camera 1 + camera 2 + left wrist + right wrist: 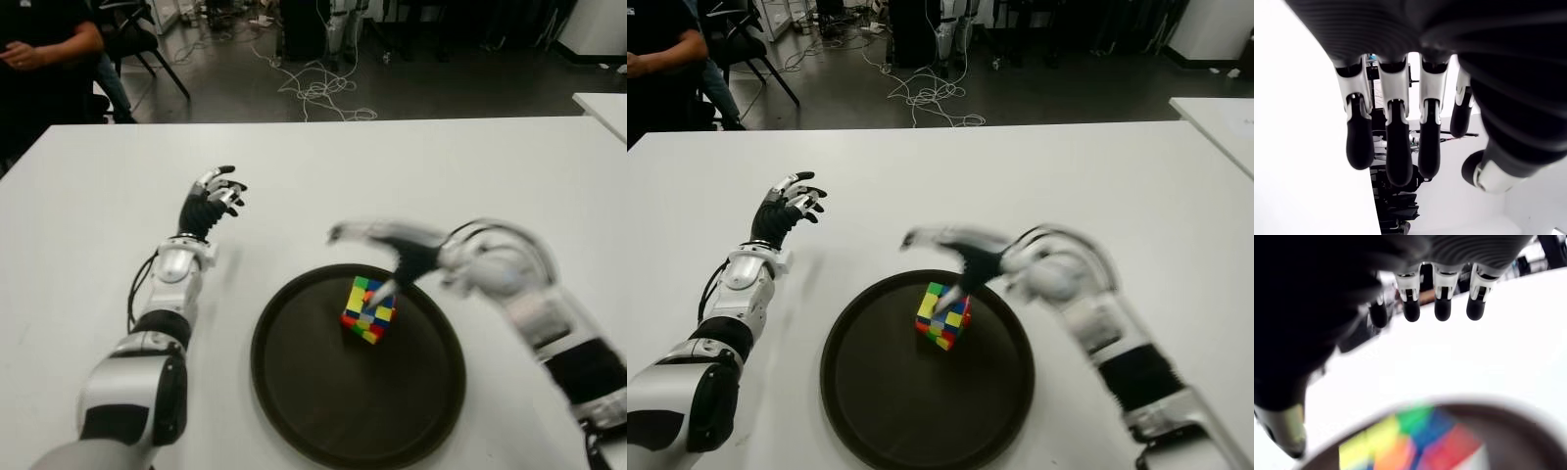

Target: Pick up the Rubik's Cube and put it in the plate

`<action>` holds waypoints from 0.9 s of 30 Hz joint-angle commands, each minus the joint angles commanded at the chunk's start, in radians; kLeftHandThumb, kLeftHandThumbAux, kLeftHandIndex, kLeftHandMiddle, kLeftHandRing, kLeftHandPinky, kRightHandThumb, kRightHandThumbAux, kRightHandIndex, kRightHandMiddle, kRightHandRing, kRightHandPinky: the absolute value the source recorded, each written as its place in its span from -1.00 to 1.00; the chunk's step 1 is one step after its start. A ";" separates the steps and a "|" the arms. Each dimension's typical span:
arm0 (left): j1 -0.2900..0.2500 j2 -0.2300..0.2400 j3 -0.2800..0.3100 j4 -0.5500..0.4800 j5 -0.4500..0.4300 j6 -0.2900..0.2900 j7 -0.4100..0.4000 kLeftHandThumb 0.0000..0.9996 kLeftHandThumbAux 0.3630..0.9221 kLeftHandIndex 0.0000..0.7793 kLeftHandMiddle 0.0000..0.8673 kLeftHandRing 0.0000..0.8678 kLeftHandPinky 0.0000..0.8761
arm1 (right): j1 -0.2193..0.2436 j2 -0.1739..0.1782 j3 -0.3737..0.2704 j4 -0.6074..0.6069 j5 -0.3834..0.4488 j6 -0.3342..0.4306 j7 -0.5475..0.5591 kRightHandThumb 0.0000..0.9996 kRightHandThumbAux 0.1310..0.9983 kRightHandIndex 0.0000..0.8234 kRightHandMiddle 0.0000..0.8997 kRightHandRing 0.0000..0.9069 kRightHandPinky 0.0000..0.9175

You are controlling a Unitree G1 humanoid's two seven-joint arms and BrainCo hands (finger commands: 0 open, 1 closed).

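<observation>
The Rubik's Cube (368, 309) sits inside the dark round plate (323, 411), toward its far side, flat on one face. My right hand (382, 245) hovers just above and behind the cube, blurred by motion, its fingers (1442, 308) spread and holding nothing; the thumb points down near the cube's top. In the right wrist view the cube (1415, 440) lies below the palm, free of the fingers. My left hand (217, 193) is raised over the white table (88, 225) to the left of the plate, fingers (1396, 147) relaxed and empty.
A person sits at the far left corner of the table (44, 59). Cables (318, 93) lie on the floor beyond the table's far edge. A second white table (602, 103) shows at the far right.
</observation>
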 joint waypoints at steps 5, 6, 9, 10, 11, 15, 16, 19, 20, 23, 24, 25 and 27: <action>0.001 -0.002 0.002 0.000 -0.004 0.001 -0.004 -0.69 0.08 -0.41 -0.02 0.15 0.28 | 0.038 0.123 -0.116 0.128 -0.005 -0.115 -0.349 -1.00 0.45 -0.98 -0.91 -0.92 -0.89; 0.001 -0.002 0.002 0.000 -0.004 0.001 -0.005 -0.68 0.07 -0.41 -0.02 0.15 0.29 | 0.036 0.132 -0.125 0.145 -0.006 -0.128 -0.383 -1.00 0.48 -0.96 -0.86 -0.87 -0.84; 0.001 -0.002 0.003 0.000 -0.005 0.003 -0.008 -0.68 0.07 -0.41 -0.01 0.17 0.30 | 0.033 0.204 -0.170 0.181 -0.002 -0.177 -0.540 -1.00 0.57 -0.82 -0.66 -0.66 -0.59; 0.001 -0.003 0.003 0.001 -0.005 0.004 -0.008 -0.68 0.07 -0.41 -0.01 0.17 0.30 | 0.043 0.249 -0.188 0.186 0.031 -0.186 -0.576 -1.00 0.59 -0.79 -0.63 -0.62 -0.55; 0.001 -0.002 0.003 0.001 -0.005 0.004 -0.008 -0.68 0.07 -0.41 -0.01 0.17 0.30 | 0.049 0.277 -0.198 0.191 0.055 -0.192 -0.595 -1.00 0.64 -0.69 -0.53 -0.51 -0.43; 0.000 -0.001 0.002 0.003 -0.004 0.007 -0.007 -0.67 0.09 -0.42 -0.03 0.17 0.30 | 0.093 0.416 -0.279 0.178 0.350 -0.059 -0.522 -0.89 0.71 -0.42 -0.25 -0.21 -0.13; 0.000 -0.001 0.002 0.004 -0.003 0.008 -0.006 -0.67 0.09 -0.42 -0.04 0.16 0.30 | 0.095 0.432 -0.301 0.176 0.417 -0.007 -0.499 -0.87 0.72 -0.39 -0.22 -0.17 -0.11; 0.000 0.000 -0.001 0.005 0.001 0.011 -0.002 -0.68 0.08 -0.43 -0.05 0.16 0.29 | 0.090 0.448 -0.344 0.180 0.520 0.105 -0.467 -0.78 0.73 -0.30 -0.13 -0.07 -0.03; -0.001 0.000 -0.002 0.006 0.002 0.013 0.000 -0.68 0.07 -0.43 -0.05 0.15 0.29 | 0.088 0.449 -0.357 0.199 0.537 0.128 -0.464 -0.76 0.73 -0.27 -0.11 -0.05 -0.02; -0.002 0.001 -0.004 0.007 0.005 0.016 0.002 -0.68 0.04 -0.42 -0.03 0.16 0.29 | 0.089 0.451 -0.372 0.233 0.551 0.159 -0.463 -0.72 0.71 -0.24 -0.08 -0.02 0.00; -0.002 0.002 -0.005 0.007 0.006 0.016 0.002 -0.68 0.03 -0.42 -0.03 0.16 0.29 | 0.088 0.451 -0.371 0.248 0.541 0.162 -0.469 -0.71 0.70 -0.23 -0.08 -0.02 0.00; -0.002 0.002 -0.005 0.008 0.006 0.017 0.002 -0.67 0.03 -0.42 -0.02 0.16 0.29 | 0.087 0.451 -0.370 0.258 0.534 0.166 -0.472 -0.73 0.70 -0.22 -0.07 -0.02 0.00; -0.001 0.002 -0.006 0.008 0.007 0.017 0.001 -0.67 0.03 -0.41 -0.02 0.16 0.29 | 0.079 0.453 -0.364 0.293 0.507 0.167 -0.488 -0.76 0.71 -0.23 -0.07 -0.01 -0.01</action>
